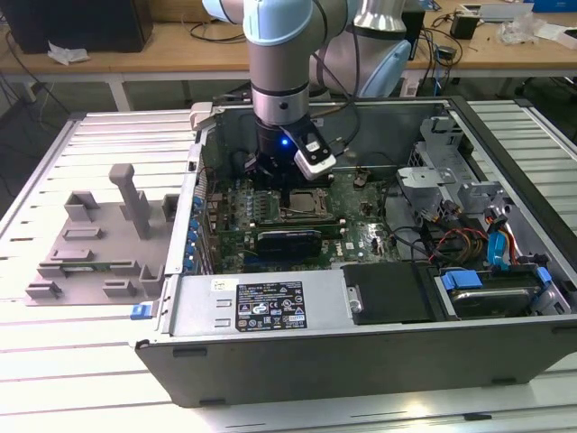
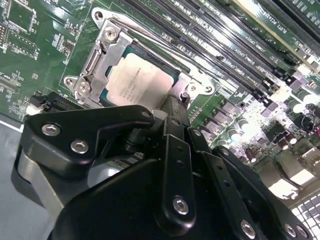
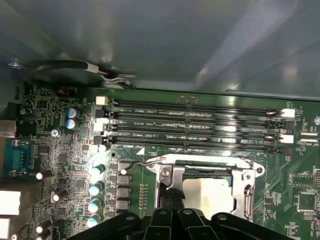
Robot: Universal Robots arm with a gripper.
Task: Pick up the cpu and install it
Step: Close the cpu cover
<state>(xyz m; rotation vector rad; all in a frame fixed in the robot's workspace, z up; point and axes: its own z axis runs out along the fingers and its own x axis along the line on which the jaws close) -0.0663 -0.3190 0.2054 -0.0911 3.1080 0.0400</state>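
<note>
The cpu lies flat inside the motherboard socket, its silver-grey top showing within the metal socket frame. In the first wrist view the cpu sits just beside my fingertips. My gripper hangs low over the socket's edge, its two narrow fingers pressed together with nothing visible between them. In the exterior view the gripper is down inside the open computer case, right over the socket and the cpu.
Long memory slots run beside the socket, with capacitors on another side. The case's wall stands behind the arm. A drive cage and cables fill the exterior view's right. A grey plastic tray lies outside the case on the left.
</note>
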